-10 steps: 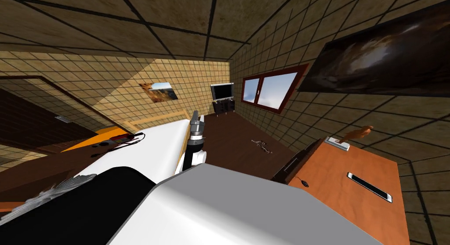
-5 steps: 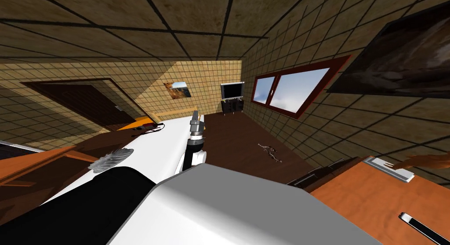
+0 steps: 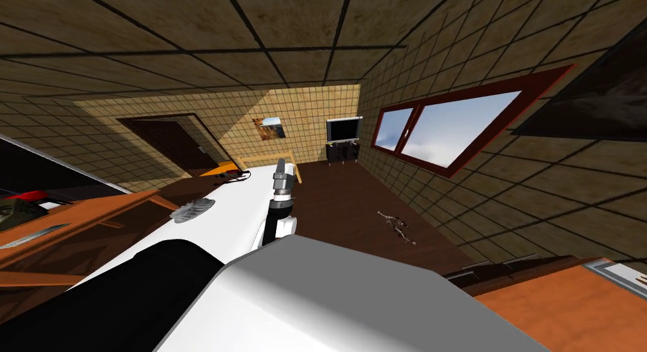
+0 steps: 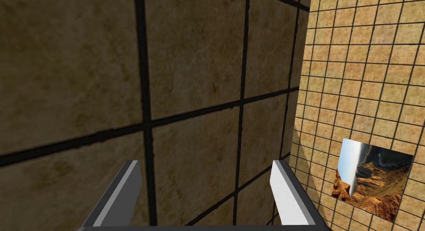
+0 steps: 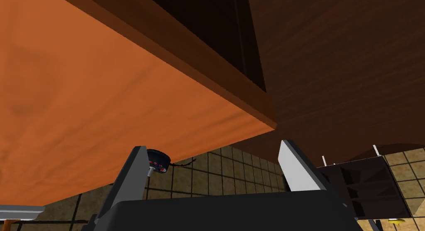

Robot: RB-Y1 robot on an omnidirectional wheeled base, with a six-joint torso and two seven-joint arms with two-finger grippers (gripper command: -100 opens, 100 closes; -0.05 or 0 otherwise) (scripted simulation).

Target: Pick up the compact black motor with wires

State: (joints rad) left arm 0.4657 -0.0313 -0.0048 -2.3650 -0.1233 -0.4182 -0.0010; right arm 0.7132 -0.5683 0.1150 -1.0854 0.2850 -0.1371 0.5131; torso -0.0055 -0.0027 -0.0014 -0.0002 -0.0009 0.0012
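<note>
A small round black motor (image 5: 158, 161) with red dots and a thin black wire lies at the edge of an orange table top (image 5: 83, 100). In the right wrist view it sits just beside one finger of my right gripper (image 5: 212, 146), farther off than the finger. That gripper is open and holds nothing. My left gripper (image 4: 204, 164) is open and empty too. In the head view the left gripper (image 3: 280, 168) stands raised at the middle. A corner of the orange table (image 3: 568, 310) shows at the lower right of the head view.
A long white bed (image 3: 234, 203) carries a grey feather-like thing (image 3: 193, 210) and a dark wired item (image 3: 234, 176) at its far end. A wooden desk (image 3: 95, 209) stands left, a door (image 3: 170, 146) beyond. A twig-like thing (image 3: 395, 225) lies on the dark floor.
I have turned: the whole head view slid right. The orange table moved toward the lower right corner, while the door and the wooden desk came in at the left.
</note>
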